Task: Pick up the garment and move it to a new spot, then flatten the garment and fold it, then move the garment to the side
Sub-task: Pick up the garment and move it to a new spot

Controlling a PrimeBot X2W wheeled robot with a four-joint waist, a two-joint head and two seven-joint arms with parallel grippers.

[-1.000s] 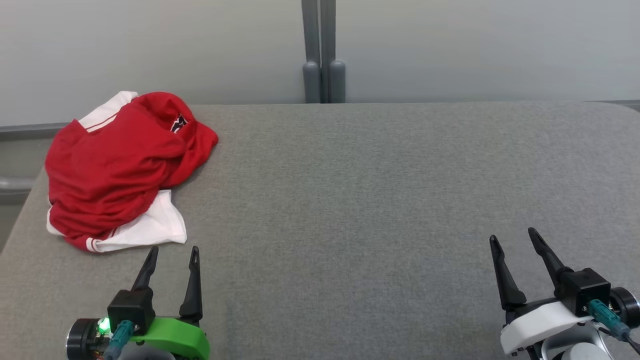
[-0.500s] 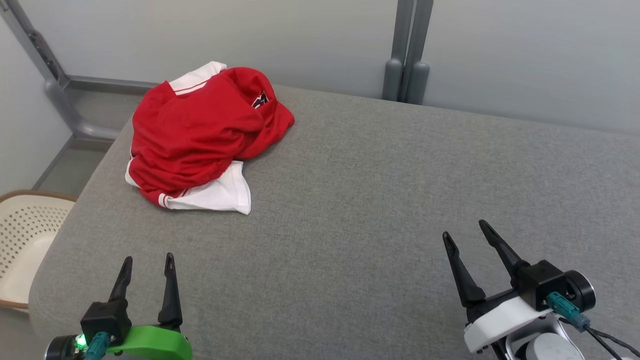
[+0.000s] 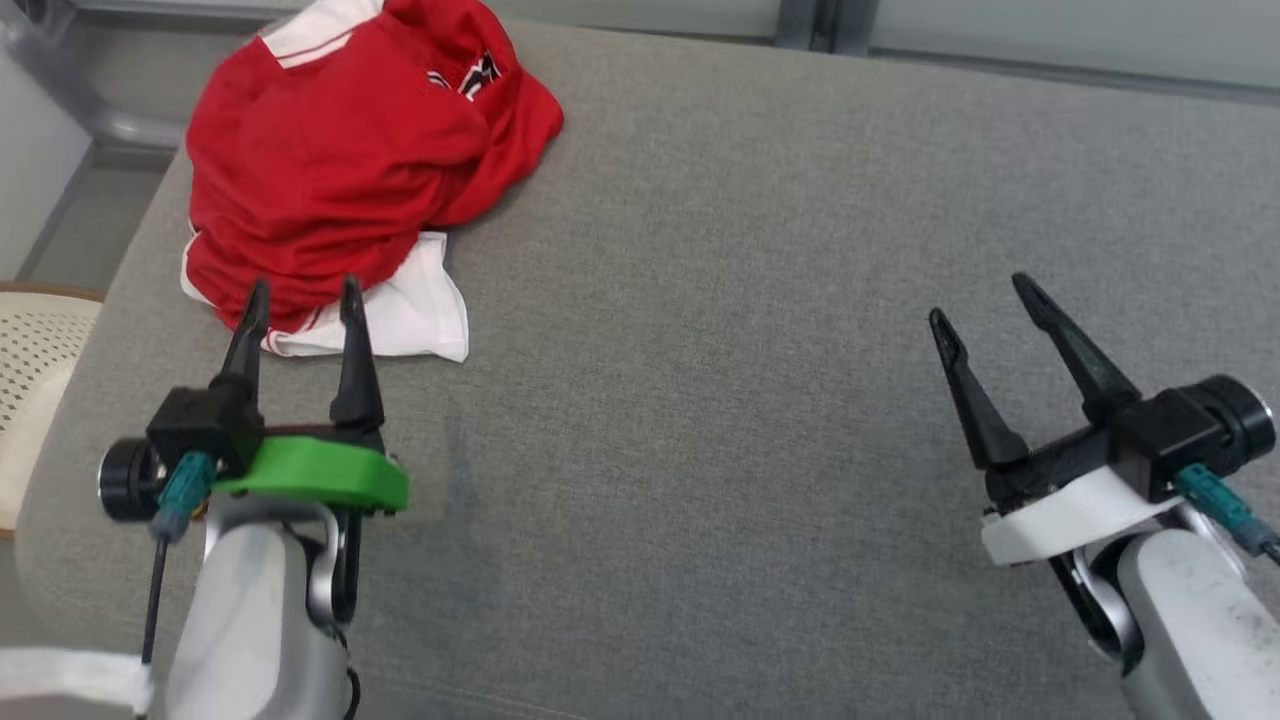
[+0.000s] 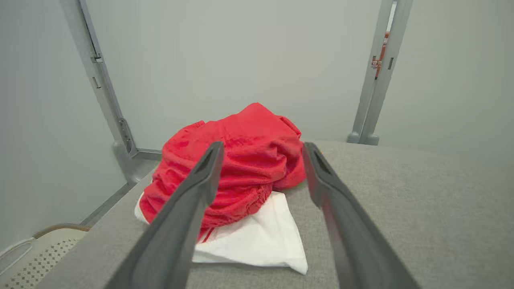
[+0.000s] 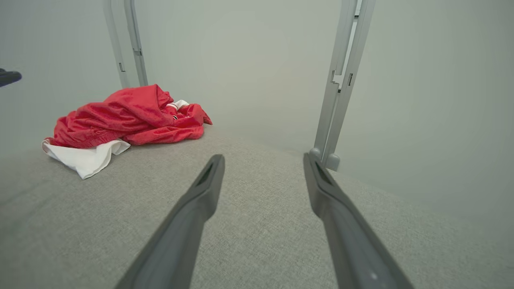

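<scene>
While it hovers spread wide, the left gripper (image 3: 304, 283) faces the garment (image 3: 330, 150).

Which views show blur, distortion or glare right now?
Head view: garment sharp, left gripper and its wrist slightly soft, light even, no glare. Left wrist view: own fingers close and out of focus, frame posts lean from the wide-angle lens. Right wrist view: fingers likewise soft, flat light, only faint shadows.

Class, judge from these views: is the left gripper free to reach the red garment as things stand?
Probably yes: the left gripper is open, pointing at the garment, nothing lying between them.
</scene>
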